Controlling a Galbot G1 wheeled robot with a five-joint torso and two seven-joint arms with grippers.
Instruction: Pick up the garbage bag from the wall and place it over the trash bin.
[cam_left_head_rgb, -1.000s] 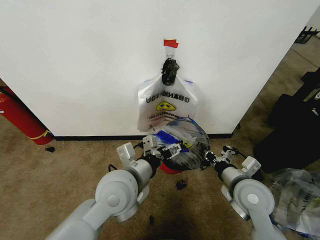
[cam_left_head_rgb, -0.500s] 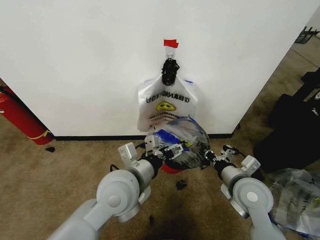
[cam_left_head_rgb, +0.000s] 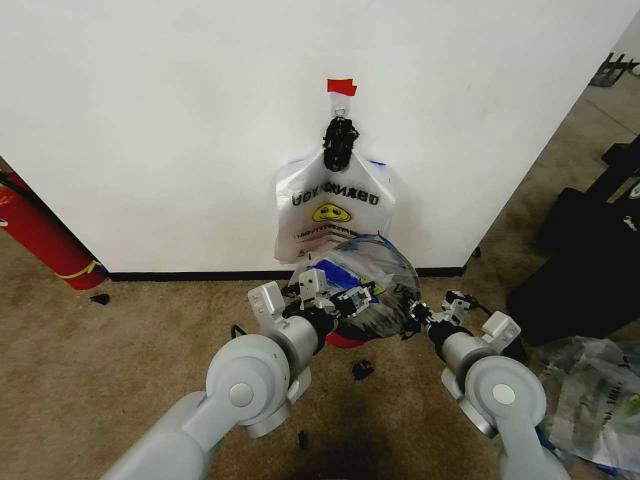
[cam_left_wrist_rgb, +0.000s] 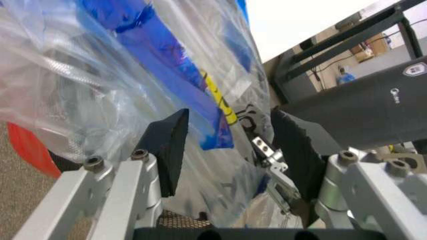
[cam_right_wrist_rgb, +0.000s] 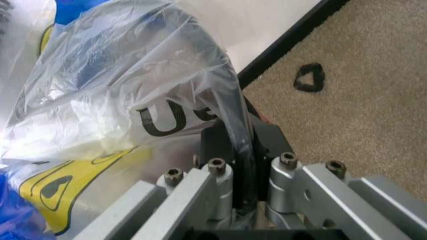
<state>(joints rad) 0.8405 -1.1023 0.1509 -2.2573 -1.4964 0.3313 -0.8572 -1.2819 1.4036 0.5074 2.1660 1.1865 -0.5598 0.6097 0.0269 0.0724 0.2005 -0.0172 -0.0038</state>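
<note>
While the left pincer (cam_left_wrist_rgb: 230, 150) gapes beside it, the right pincer (cam_right_wrist_rgb: 241, 165) clamps the garbage bag (cam_right_wrist_rgb: 127, 105)

Translucent garbage bag (cam_left_head_rgb: 368, 285) draped over the red-based trash bin (cam_left_head_rgb: 343, 340) near the wall

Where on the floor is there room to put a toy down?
The carpet between the fire extinguisher and the left arm is bare. It is crowded at the bin, where both pincers, left and right, meet the bag, and by the sack.
</note>
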